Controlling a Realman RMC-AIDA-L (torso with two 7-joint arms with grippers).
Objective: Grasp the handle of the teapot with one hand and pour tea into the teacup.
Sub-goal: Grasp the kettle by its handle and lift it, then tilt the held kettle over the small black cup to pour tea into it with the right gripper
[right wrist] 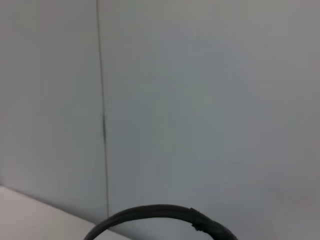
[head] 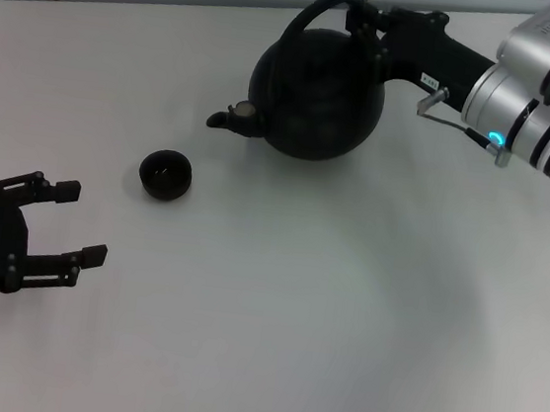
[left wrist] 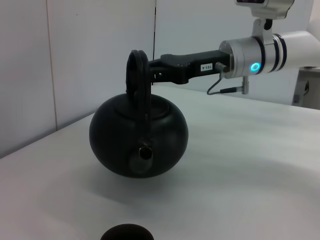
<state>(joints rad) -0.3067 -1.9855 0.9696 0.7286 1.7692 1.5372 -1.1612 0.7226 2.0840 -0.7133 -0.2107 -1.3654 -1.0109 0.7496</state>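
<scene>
the right pincer [head: 361,19] pinches the tall arched black handle [head: 322,8] of the round matte black teapot [head: 317,93], which should tip slowly, spout over the tiny dark teacup [head: 165,174] nearby on the tabletop [head: 341,323].

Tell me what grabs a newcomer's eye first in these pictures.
The big black teapot dominates the far side of the white table, the right gripper clamped on its arched handle. Just off its spout sits the tiny teacup. The left gripper waits open near the robot.
</scene>
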